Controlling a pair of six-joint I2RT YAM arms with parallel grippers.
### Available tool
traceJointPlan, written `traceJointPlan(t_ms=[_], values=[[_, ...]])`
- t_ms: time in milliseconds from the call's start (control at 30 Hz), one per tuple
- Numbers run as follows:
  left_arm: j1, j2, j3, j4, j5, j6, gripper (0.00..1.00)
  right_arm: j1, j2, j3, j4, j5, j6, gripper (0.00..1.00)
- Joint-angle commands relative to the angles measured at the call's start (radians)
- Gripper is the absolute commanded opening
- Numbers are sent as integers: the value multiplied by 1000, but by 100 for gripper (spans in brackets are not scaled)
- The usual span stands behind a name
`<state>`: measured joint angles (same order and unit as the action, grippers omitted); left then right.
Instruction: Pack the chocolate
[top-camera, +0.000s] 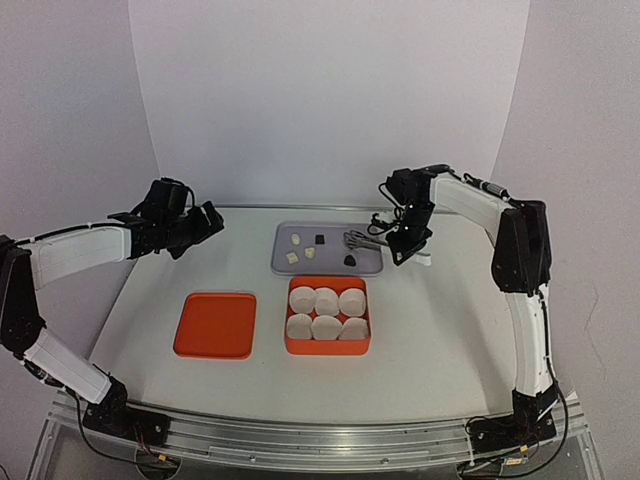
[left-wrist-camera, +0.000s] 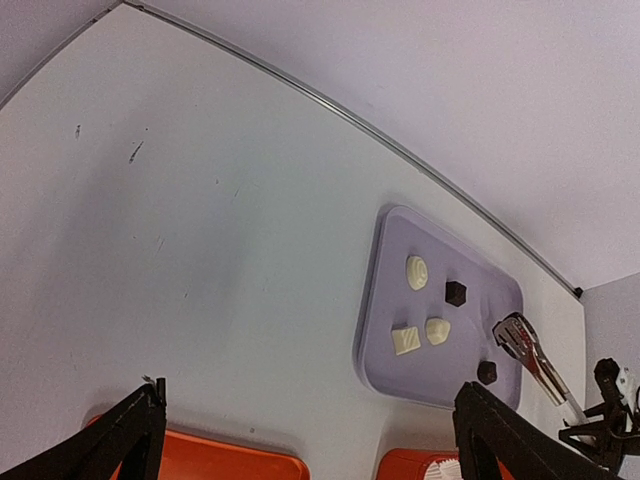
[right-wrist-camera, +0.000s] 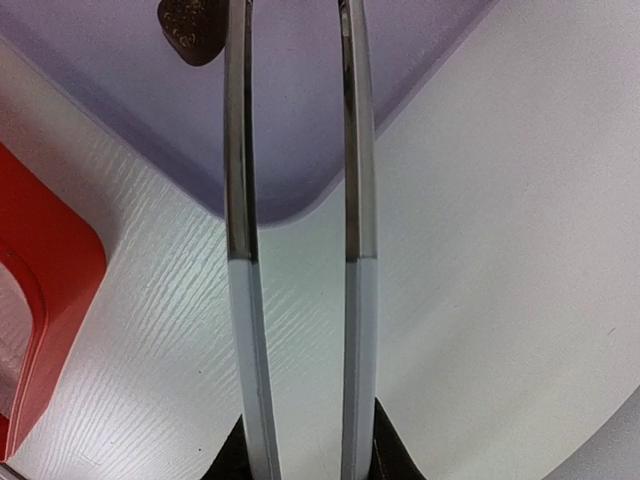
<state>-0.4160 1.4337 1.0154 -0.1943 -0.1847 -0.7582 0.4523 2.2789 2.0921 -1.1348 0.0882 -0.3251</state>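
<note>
The chocolate lies on a lavender tray (top-camera: 375, 262): white pieces (top-camera: 296, 238) (left-wrist-camera: 417, 271) and dark pieces (top-camera: 320, 239) (left-wrist-camera: 456, 293). One dark piece (right-wrist-camera: 190, 25) (top-camera: 349, 259) sits near the tray's front right, just in front of the metal tongs' tips. My right gripper (top-camera: 405, 245) (right-wrist-camera: 305, 450) is shut on the tongs' handle end, and their two arms stand apart with nothing between them. The tongs' tips reach over the tray's right part. My left gripper (top-camera: 205, 225) (left-wrist-camera: 310, 400) hangs wide open above the table, left of the tray, holding nothing.
An orange box (top-camera: 328, 351) with several white paper cups (top-camera: 327, 298) stands in front of the tray; its corner (right-wrist-camera: 40, 280) shows in the right wrist view. Its flat orange lid (top-camera: 215, 325) lies to the left. White walls close the back and sides.
</note>
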Motion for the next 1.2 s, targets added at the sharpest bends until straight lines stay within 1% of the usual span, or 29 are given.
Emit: traceJointPlan(t_ms=[0,200,400,500,600,700,900,1067,1167], values=[[1,-37,-21,47,2,1,100,34,-178,-56,39,-10,37,6],[2,-37,-38,72,19,0,100,81,-333,-198,51,26,98,6],[1,-11,-40,113,62,32,100,204,-528,-402,42,8,235,6],[0,18,-27,118,73,43,100,265,-630,-504,0,-30,298,6],[-5,58,-10,132,103,49,100,309,-703,-560,-76,-1,375,6],[-14,106,6,145,123,50,100,352,-761,-605,-109,-42,428,6],[-42,168,39,149,136,55,100,430,-788,-661,-195,-58,484,6],[-55,184,36,158,140,45,100,470,-788,-689,-204,-80,474,7],[-60,188,34,158,142,41,100,473,-776,-696,-207,-80,465,7]])
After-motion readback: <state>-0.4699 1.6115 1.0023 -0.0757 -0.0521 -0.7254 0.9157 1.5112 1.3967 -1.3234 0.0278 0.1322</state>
